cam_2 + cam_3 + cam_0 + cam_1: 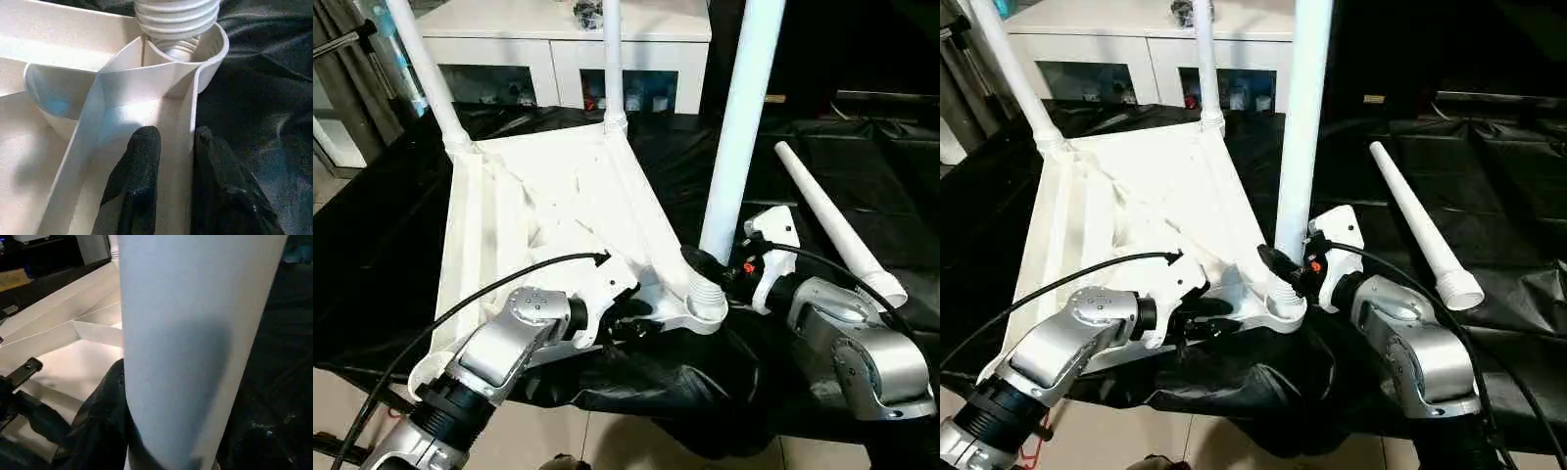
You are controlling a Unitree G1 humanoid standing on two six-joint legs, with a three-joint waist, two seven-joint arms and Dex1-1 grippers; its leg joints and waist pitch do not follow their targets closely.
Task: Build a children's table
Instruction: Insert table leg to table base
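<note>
**Third leg upright in the near corner socket, both tools gripping**

The upturned children's table [538,215] lies ribbed side up on a tabletop draped in a black sheet [862,147]. Its near edge sits at the front of that sheet, between the robot's two forearms. Two legs already stand in the far corners, the far-left leg [426,69] and the far-right leg [612,59]. Behind them is a white cabinet [558,39].

At the near right corner, the upright leg [739,127] stands with its threaded end in the corner socket [705,308]. Several ridges of thread show above the socket's rim. The right tool [710,269] is clamped on this leg low down, just above the socket, with a black finger pressed against the tube's side.

The left tool [171,137] reaches in from the near edge just beside the same socket. Its fingers [142,166] straddle the table's thin rim wall, one inside and one outside, closed against it.

The loose leg [832,220] lies on the black sheet to the right, well apart from the table, with its wider end toward the robot.
</note>
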